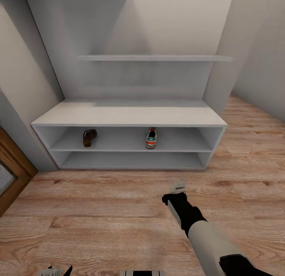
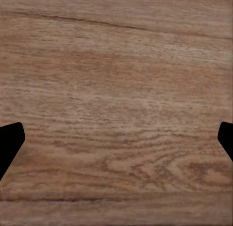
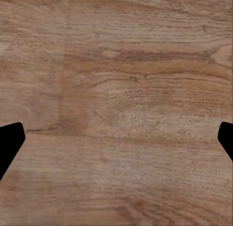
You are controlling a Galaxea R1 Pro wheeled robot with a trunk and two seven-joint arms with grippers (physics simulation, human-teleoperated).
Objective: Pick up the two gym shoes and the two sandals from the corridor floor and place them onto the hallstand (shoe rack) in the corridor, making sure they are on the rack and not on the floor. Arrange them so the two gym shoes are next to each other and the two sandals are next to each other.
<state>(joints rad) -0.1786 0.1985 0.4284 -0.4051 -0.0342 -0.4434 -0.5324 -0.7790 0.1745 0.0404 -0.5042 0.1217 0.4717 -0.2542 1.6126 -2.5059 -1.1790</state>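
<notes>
I am standing in front of the grey shoe rack and looking down at it. One brown sandal is sitting on the upper low shelf, toward my left. One gym shoe is sitting on the same shelf, toward my right. The two are well apart, with bare shelf between them. The bottom shelf under them is holding nothing that I can see.

My right arm is reaching out over the wood floor in front of the rack. My right pincer is hanging above the floor, and it looks blurry from my head. From my right wrist, its two fingers are showing far apart at the edges, with only floor planks between them. It is holding nothing.

My left pincer is pointing at the floor too. Its fingers are spread wide, and nothing is between them.
</notes>
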